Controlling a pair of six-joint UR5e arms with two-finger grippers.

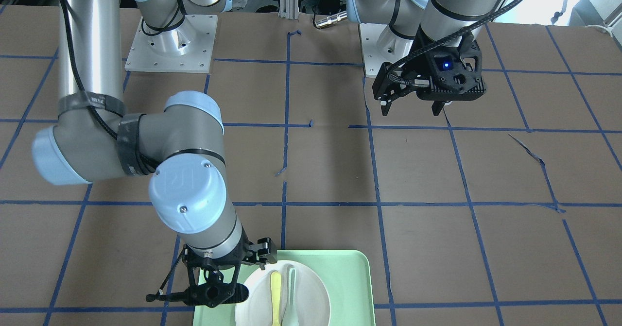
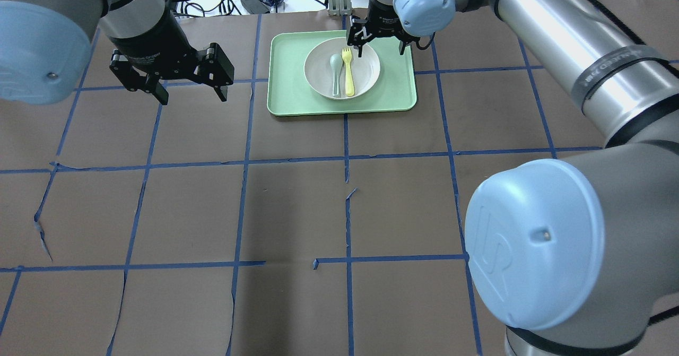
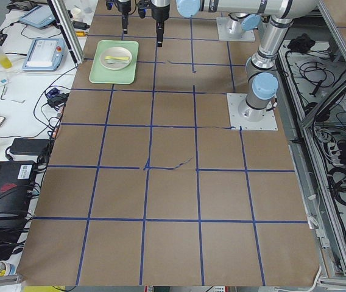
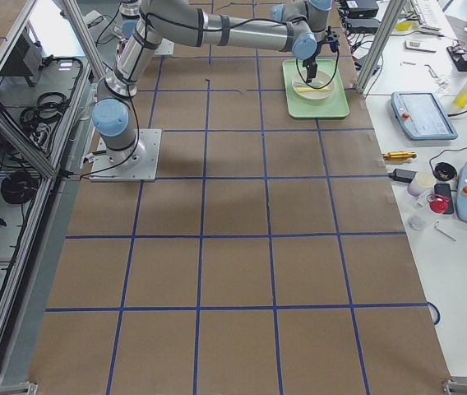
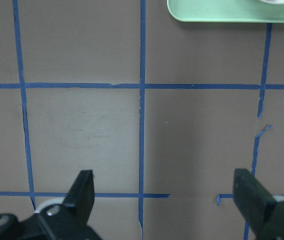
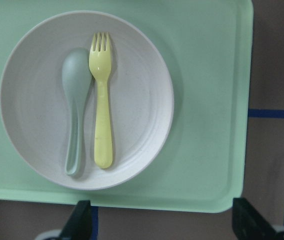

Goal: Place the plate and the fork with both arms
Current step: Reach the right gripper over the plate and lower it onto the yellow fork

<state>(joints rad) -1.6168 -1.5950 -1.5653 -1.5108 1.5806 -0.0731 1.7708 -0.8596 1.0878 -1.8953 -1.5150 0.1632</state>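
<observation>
- overhead exterior: the mint-green tray sits at 12 o'clock on the desk. the plate lies in it and carries the fork, with a grey-green spoon just beside the fork at its 9 o'clock. the right end effector hovers over the plate's 12 o'clock rim, fingers spread and empty. the left end effector hangs at 10 o'clock, also spread and empty, well apart from the tray.
- exterior front-facing: the right end effector covers the plate's 10 o'clock rim.
- right wrist-mounted: the fork's tines point to 12 o'clock and its handle to 6.
- left wrist-mounted: bare desk lies between the fingers, with a tray corner at 1 o'clock.
- judgement: the right arm is probably reaching for the fork. centre over the handle, straddle its width, and descend straight, keeping the spoon-side finger off the spoon.
</observation>
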